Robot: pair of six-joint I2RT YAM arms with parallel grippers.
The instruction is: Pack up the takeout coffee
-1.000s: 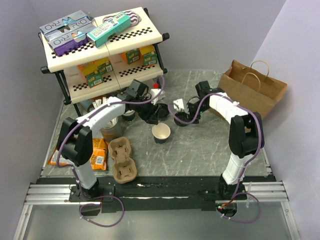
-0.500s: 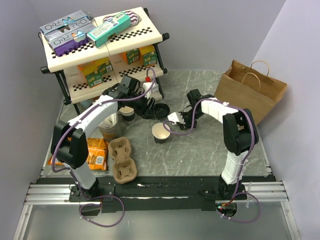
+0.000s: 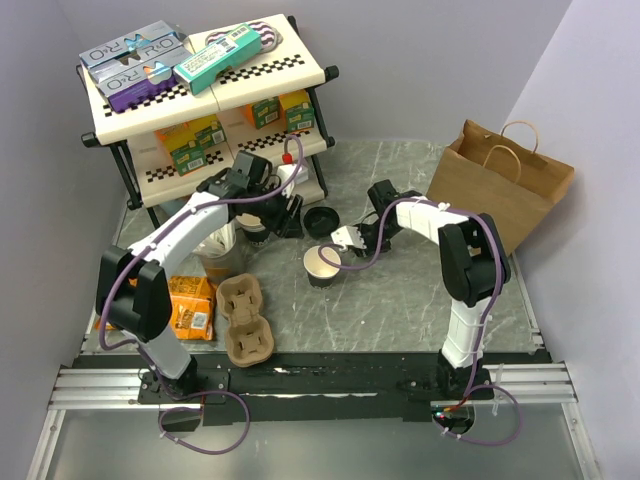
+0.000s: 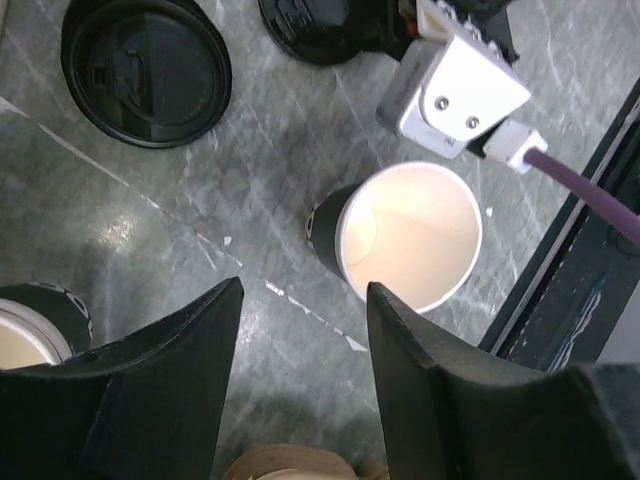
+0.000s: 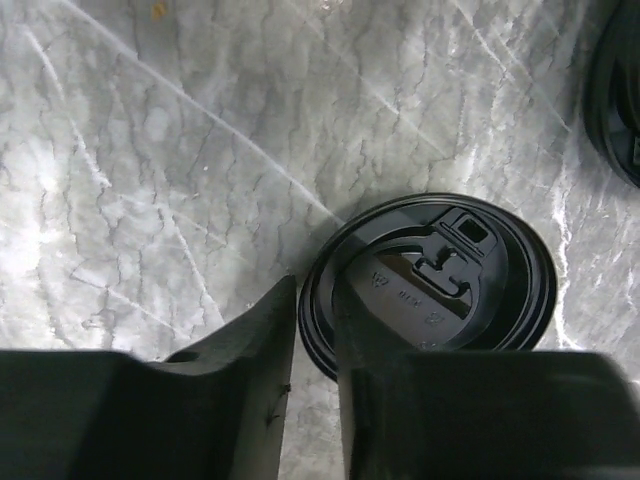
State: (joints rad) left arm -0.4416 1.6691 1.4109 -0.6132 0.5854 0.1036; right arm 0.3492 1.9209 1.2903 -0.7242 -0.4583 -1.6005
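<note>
Coffee cup (image 3: 322,265): standing upright on the grey marbled counter (image 3: 420,300), about midway between the two arms. The top is uncovered, the inside cream, the base banded dark.
First lid (image 5: 430,275): round and black, lying flat on the counter just beside the cup on its far right side. Its rim is tucked between the right fingers.
Right pincer (image 5: 315,300): drawn narrow, low against the counter, with one finger on either side of that lid's edge and closing on it.
Spare lid (image 3: 323,220): a second black lid, flat on the counter beyond the cup, near the first one and touching neither arm.
Left pincer (image 4: 305,290): spread wide with nothing between its fingers. It hangs above the counter just to the left of the cup, looking down on it.
Second cup (image 4: 22,335): dark-walled and pale inside, just at the left pincer's side.
Cup carrier (image 3: 245,320): brown pulp, on the near left of the counter, well apart from the coffee cup.
Paper bag (image 3: 500,180): brown, handles up, standing at the far right.
Shelf rack (image 3: 200,90): far left corner, stacked with boxes.
</note>
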